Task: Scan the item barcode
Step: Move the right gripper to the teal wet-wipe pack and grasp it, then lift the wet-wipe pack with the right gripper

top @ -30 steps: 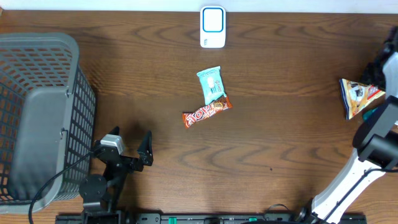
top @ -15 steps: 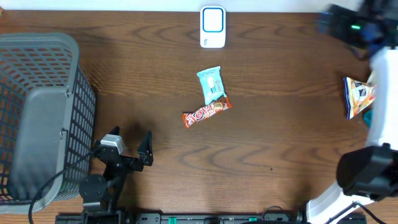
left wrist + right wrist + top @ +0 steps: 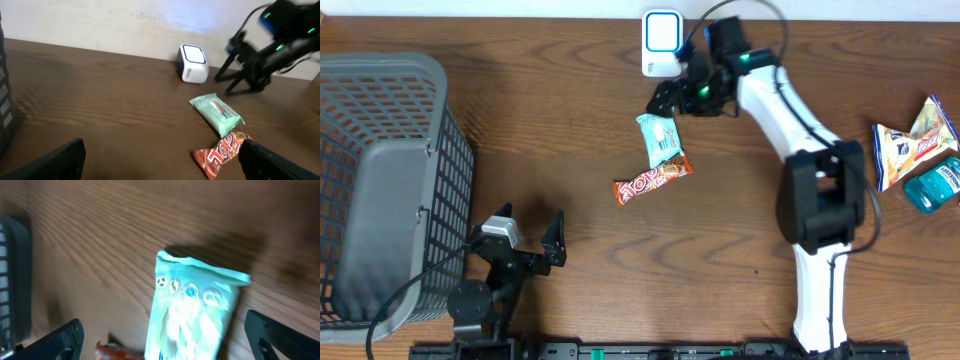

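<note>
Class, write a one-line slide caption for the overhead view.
Right gripper, jaws open, poised at teal packet near the white scanner.

A dark brown worktop [image 3: 570, 90] with a flowing wood grain fills nearly the whole overhead view, its long streaks and loops running mostly from side to side. Along its far edge stands a plain pale wall [image 3: 100, 20], off-white with faint greyish smudges. It meets the worktop in a straight line and shows from above only as a thin light strip. The light is soft and even, leaving a dull sheen on the wood and only weak, blurred shadows. In the right wrist view the grain is smeared by blur.
</note>
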